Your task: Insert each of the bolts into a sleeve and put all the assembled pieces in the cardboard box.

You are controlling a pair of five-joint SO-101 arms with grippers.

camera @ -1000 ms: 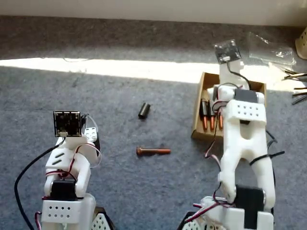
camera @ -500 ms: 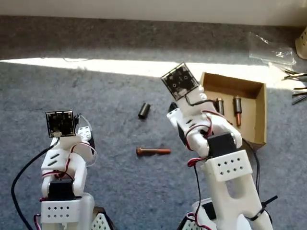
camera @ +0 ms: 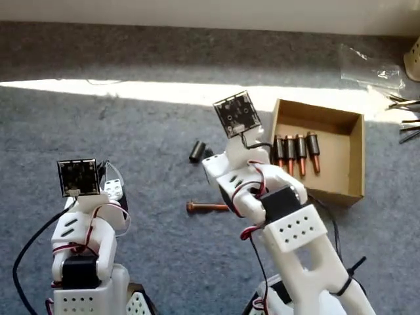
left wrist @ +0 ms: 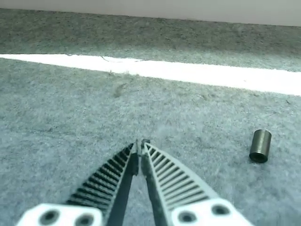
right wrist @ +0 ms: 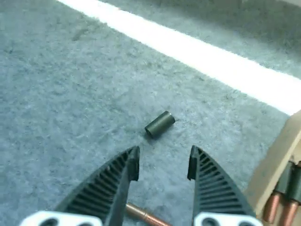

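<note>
The right tool is held spread open over the bench, with the loose bolt beneath it and the sleeve just beyond, left of the cardboard box. The left tool is clenched, empty. If clipped by one finger, the round sleeve could be sent rolling.

The right gripper swings off the box toward 9 o'clock. It now hangs parted between sleeve and bolt. Four assembled pieces lie uncovered, and the left arm eases toward 7 o'clock.
</note>
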